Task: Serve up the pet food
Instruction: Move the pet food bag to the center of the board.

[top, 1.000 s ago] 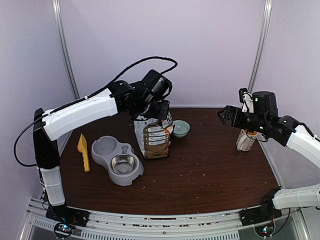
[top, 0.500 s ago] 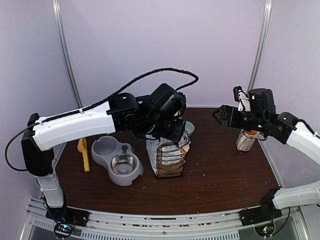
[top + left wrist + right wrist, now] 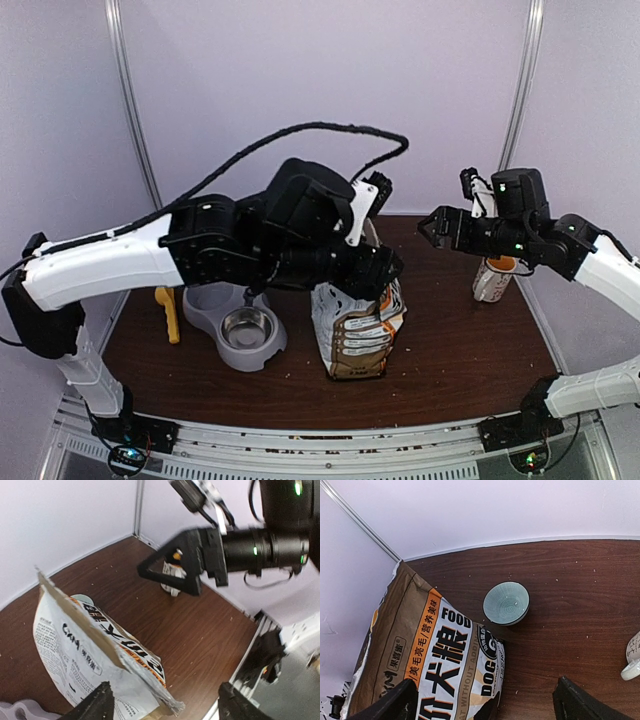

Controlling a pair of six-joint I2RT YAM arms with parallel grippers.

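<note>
Cannot make out the pet food itself; see only the printed bag (image 3: pixel 358 335) upright mid-table beside the grey feeder (image 3: pixel 212 300). Find left gripper (image 3: pixel 166 695) spread wide at the bag's top, clamping nothing; right gripper (image 3: pixel 432 230) wide too, aloft.

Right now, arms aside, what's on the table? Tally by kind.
Food bag: 1
Teal bowl: 1
Grey double feeder: 1
Yellow scoop: 1
White container: 1
Total: 5
</note>
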